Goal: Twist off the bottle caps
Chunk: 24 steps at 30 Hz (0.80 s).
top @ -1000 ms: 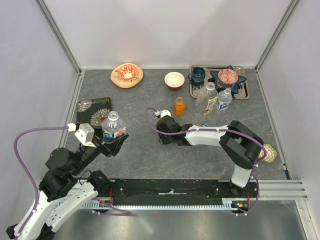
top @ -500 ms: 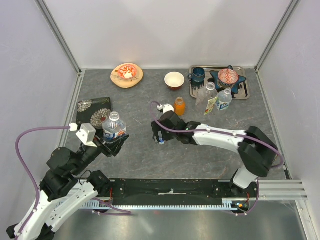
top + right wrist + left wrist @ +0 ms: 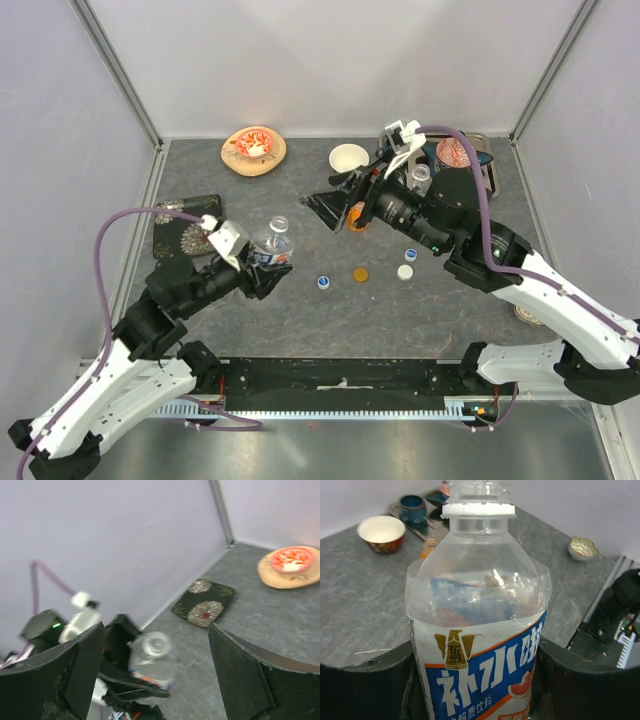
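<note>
Pale walls box in a grey, marbled table, with a tray and some painted dishes along the far edge. Out in the middle the left gripper is clenched around a short blue-labelled bottle, held upright above the table; the wrist view shows its neck bare, threads exposed, only the white collar ring left. Four loose caps lie on the table just right of it. The right gripper hangs nearer the back with its jaws spread and nothing between them, close to the orange bottle. The neck of another bottle pokes up behind that arm by the tray; whether any bottle back there has a cap on I cannot tell.

The held bottle looks empty, so I judge it very light, thin-walled and easily crushed or slipped. The label band, where the left fingers sit, seems the safest place to grip; the shoulder above would buckle. The stiff threaded neck is the only firm part.
</note>
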{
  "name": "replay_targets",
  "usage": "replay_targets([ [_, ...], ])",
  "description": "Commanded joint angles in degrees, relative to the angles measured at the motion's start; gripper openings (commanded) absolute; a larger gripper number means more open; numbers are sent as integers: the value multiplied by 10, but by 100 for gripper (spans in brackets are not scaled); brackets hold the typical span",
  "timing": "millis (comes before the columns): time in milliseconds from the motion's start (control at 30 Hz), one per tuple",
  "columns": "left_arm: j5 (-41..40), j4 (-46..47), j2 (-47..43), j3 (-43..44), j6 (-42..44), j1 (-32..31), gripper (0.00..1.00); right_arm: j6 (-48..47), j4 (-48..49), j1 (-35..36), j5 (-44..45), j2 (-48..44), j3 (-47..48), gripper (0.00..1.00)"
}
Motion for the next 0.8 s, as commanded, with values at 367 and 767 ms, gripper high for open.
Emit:
replay_targets([
  [367, 144, 142, 136, 50, -5, 2, 57, -30, -59, 31, -51, 29, -35, 81],
  [767, 155, 150, 133, 45, -8, 2, 57, -42, -42, 31, -35, 30, -55, 55],
])
